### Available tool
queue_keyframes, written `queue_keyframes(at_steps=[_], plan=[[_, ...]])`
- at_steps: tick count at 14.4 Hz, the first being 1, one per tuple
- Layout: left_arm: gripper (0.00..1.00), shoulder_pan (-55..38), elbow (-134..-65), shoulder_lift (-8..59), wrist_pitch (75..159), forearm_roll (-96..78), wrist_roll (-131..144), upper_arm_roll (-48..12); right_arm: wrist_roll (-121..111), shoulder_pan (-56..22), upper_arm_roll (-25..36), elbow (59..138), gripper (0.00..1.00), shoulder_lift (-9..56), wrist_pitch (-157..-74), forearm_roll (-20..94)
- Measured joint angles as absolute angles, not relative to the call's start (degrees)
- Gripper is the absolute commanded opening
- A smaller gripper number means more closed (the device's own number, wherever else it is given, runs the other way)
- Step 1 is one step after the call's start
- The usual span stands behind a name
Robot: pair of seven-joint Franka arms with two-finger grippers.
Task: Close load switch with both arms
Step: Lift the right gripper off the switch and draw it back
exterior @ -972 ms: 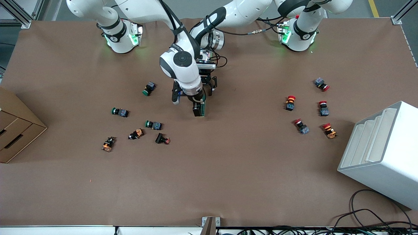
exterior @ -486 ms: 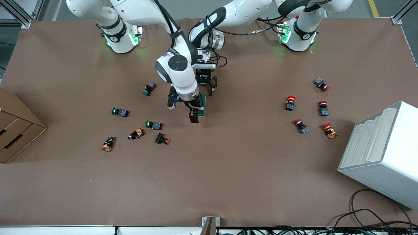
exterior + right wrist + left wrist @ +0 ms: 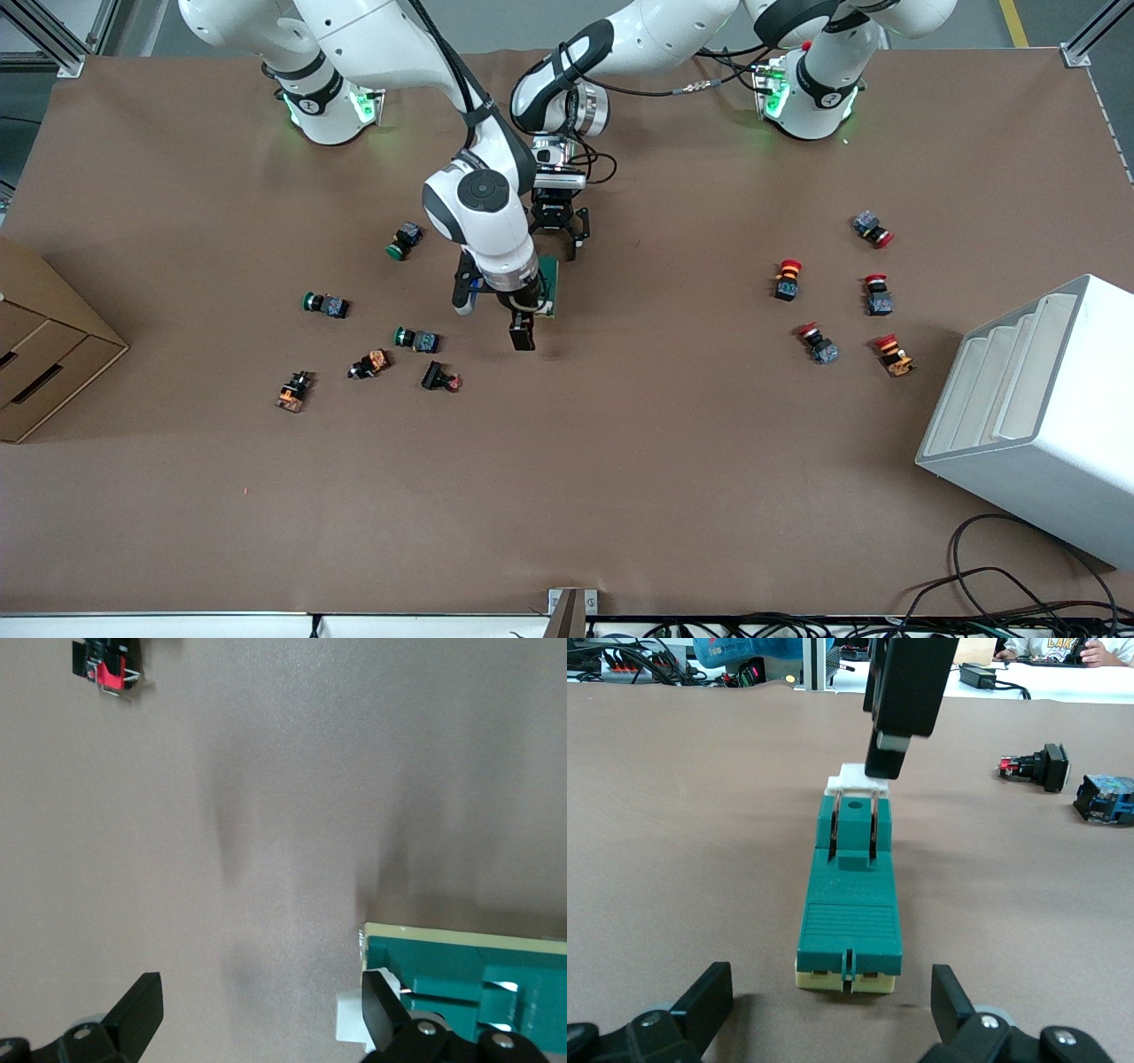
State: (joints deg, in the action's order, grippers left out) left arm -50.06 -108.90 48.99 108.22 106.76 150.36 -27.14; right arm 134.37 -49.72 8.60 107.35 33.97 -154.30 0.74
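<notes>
From the front view, the load switch (image 3: 550,285) lies flat on the table (image 3: 620,461) near its middle, between the cluster of green-capped push buttons (image 3: 414,338) toward my right arm's end and the red-capped push buttons (image 3: 788,277) toward my left arm's end. My right gripper (image 3: 522,335) hangs beyond the switch's end nearer the front camera; my left gripper (image 3: 558,237) sits low at the end farther from it. In the left wrist view, my left gripper's fingers (image 3: 700,1005) are spread wide with the green body of the switch lying between and ahead of them, gripping nothing. One finger of my right gripper shows there at the white handle (image 3: 858,780); I cannot tell whether it touches. In the right wrist view, my right gripper's fingers (image 3: 137,1008) are likewise parted and hold nothing, one fingertip showing in front of the white handle at the switch's corner. I judge the step in hand to be moving my right gripper away from the switch. The next move calls for my left gripper to take hold of the body while my right keeps clear.
</notes>
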Motion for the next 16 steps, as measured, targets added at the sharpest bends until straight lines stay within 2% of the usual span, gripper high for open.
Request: queue_keyframes(at_steps=[9,12,16], plan=[[0.99,-50.05,-108.86,49.01,108.24,106.76,150.41,-27.12,132.28,-48.32,8.72,103.83,1.00,36.26,-152.85,0.38],[0.99,-49.40,-108.44,49.02,108.24,106.76,150.73,-26.80,124.62,-45.50,8.77,99.80,1.00,34.75,-142.78,0.42],[0.99,-47.67,-106.75,49.02,108.39,106.76,150.77,-26.68,104.82,-41.25,8.83,98.48,1.00,25.58,-127.26,2.07]])
